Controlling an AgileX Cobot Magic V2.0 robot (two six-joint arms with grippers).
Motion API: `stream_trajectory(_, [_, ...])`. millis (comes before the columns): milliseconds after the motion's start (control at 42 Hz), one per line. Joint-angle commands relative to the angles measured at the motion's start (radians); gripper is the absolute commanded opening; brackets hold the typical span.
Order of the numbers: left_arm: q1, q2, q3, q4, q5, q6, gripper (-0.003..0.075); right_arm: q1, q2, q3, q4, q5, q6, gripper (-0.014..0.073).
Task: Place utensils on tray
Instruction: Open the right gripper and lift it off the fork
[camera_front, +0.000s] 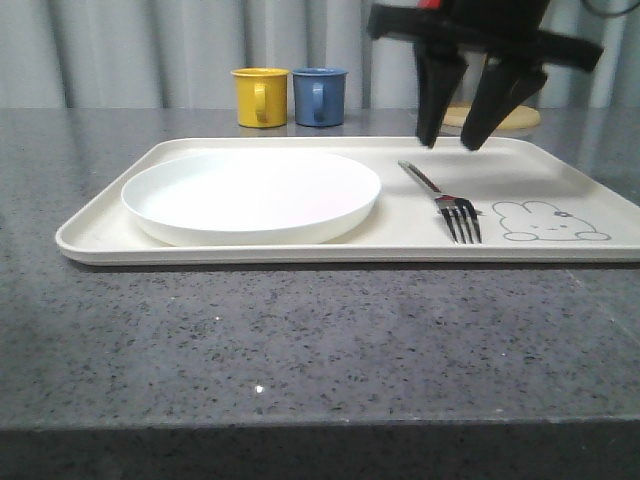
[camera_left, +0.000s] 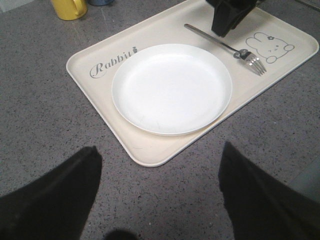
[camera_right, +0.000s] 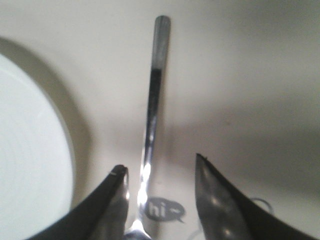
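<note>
The cream tray (camera_front: 100, 236) lies across the middle of the table, with the round white plate (camera_front: 250, 195) on its left half. A steel fork (camera_front: 446, 197) rests flat on the tray's right half beside the rabbit drawing, tines toward the front. My right gripper (camera_front: 449, 145) hangs open just above the fork's handle, fingers apart and holding nothing. In the right wrist view the handle (camera_right: 155, 85) runs between the open fingers of that gripper (camera_right: 160, 162), nearer one finger. My left gripper (camera_left: 160, 150) is open over bare table off a tray corner (camera_left: 150, 152).
A yellow mug (camera_front: 260, 96) and a blue mug (camera_front: 319, 95) stand behind the tray's far edge. A pale round disc (camera_front: 515, 118) lies behind the right gripper. Dark speckled tabletop (camera_front: 300, 340) spreads in front of the tray.
</note>
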Motion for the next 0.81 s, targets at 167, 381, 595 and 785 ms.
stream_trajectory(167, [-0.007,0.002,-0.025,0.009,-0.071,-0.009,0.0491,-0.069,-0.252,0.060,-0.250,0.066,-0.042,0.0352])
stream_trajectory(381, [-0.007,0.002,-0.025,0.009,-0.071,-0.009,0.0491,-0.254,-0.324,0.178,-0.236,0.081,-0.142,0.0352])
stream_trajectory(595, [-0.007,0.002,-0.025,0.009,-0.071,-0.009,0.0491,-0.419,-0.286,0.238,-0.125,0.084,-0.276,0.0352])
stream_trajectory(785, [-0.007,0.002,-0.025,0.009,-0.071,-0.009,0.0491,-0.509,-0.223,0.239,-0.106,0.092,-0.318,0.0350])
